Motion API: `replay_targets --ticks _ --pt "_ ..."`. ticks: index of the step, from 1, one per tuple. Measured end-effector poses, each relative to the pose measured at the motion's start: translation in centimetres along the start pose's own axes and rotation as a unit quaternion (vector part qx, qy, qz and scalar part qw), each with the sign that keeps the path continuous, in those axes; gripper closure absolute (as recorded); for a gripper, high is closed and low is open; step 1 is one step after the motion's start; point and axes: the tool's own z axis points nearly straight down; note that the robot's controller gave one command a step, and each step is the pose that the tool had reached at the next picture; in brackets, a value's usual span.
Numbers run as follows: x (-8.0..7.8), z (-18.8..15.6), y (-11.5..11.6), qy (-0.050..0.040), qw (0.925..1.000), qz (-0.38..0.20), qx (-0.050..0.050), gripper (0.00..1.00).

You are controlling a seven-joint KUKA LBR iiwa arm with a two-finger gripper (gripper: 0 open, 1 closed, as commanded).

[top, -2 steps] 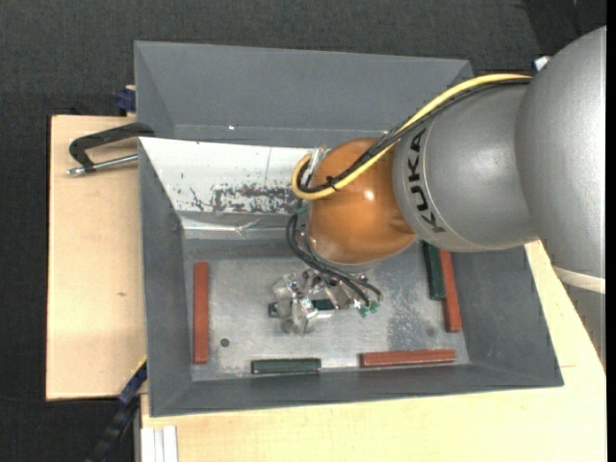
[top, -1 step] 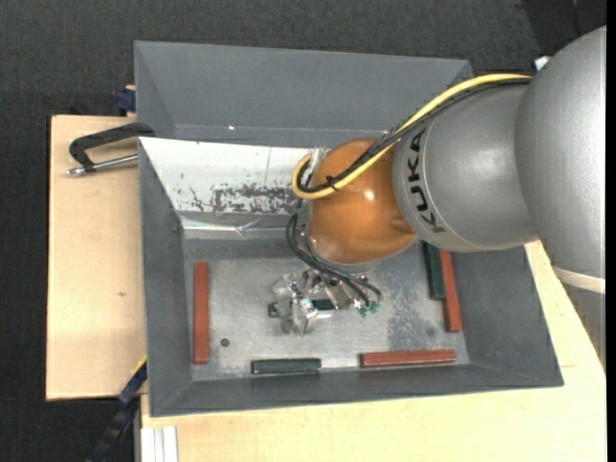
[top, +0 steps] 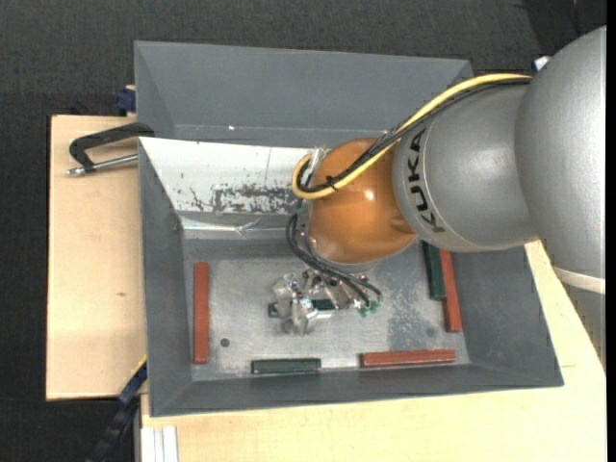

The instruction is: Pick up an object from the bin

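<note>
Where the gripper is: the gripper (top: 310, 308) hangs low over the middle of the bin's floor, just above the bare metal or on it; I cannot tell which.
Gripper state: cannot tell whether it is open or closed, nor whether it grips anything; the metal parts at its tip are too tangled to read.
Arm: the grey arm (top: 500, 162) comes in over the right edge of the bin (top: 289, 94) and covers the far right corner.
Wrist: an orange cover (top: 356, 205) sits right above the gripper, and a yellow cable (top: 433, 104) runs from it along the arm.
Thing to pick: cannot tell which; a dark green bar is right at the gripper's fingers, and the other loose things lie apart from the gripper, along the edges of the floor.
Near edge: another dark green bar (top: 286, 365) lies flat along the near edge, just below the gripper in the picture.
Near right corner: a flat red bar (top: 407, 358) lies along the near edge, right of the dark green bar and apart from it.
Left edge: a long red bar (top: 200, 313) lies along the left wall.
Right edge: a short red bar (top: 450, 304) lies along the right wall, with a third green bar (top: 432, 269) just beside it on the inner side, partly under the arm.
Near left corner: a small dark speck (top: 224, 344) lies on the floor, too small to name.
</note>
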Motion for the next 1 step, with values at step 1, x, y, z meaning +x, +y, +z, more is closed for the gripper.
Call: replay_targets --ticks 1 --pt "-0.1 0.14 1.28 -0.0016 0.9956 -0.094 0.001 1.0"
